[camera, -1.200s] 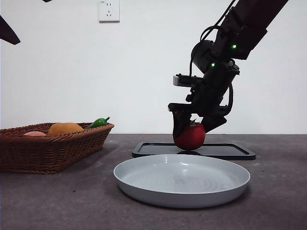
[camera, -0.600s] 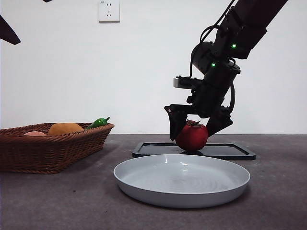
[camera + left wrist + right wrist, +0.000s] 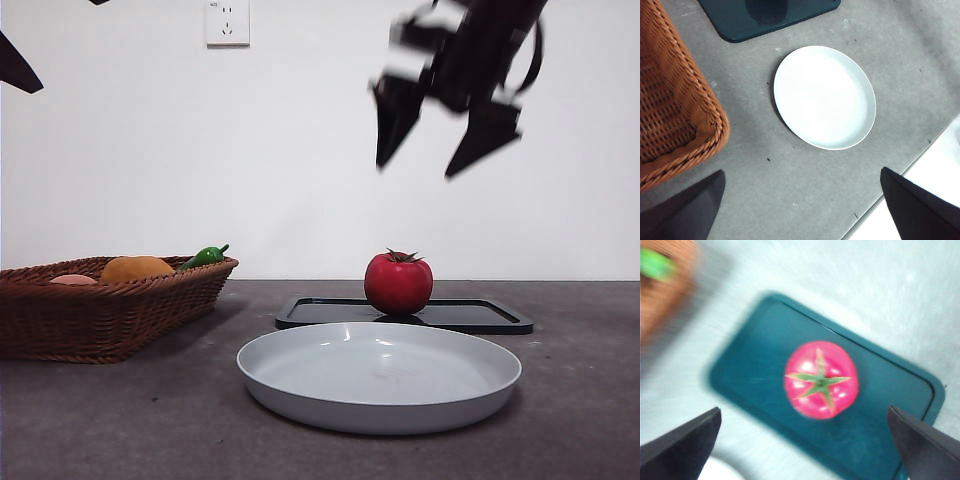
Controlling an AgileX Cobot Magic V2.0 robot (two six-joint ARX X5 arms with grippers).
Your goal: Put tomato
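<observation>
Your right gripper (image 3: 432,150) hangs with jaws spread and empty. The tomato (image 3: 398,283) sits well below it, upright on the dark tray (image 3: 470,315). Your left gripper (image 3: 805,210) waits, jaws spread, above the left side of the table.

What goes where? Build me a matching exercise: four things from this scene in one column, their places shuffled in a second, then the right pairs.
Things:
1. tomato
2. green pepper
3. grey plate
4. right end effector

Places:
A. in the wicker basket
B. high above the table, open, holding nothing
C. upright on the dark tray
D. on the table nearer the camera than the tray, nothing in it

Pairs: 1-C, 2-A, 3-D, 4-B
</observation>
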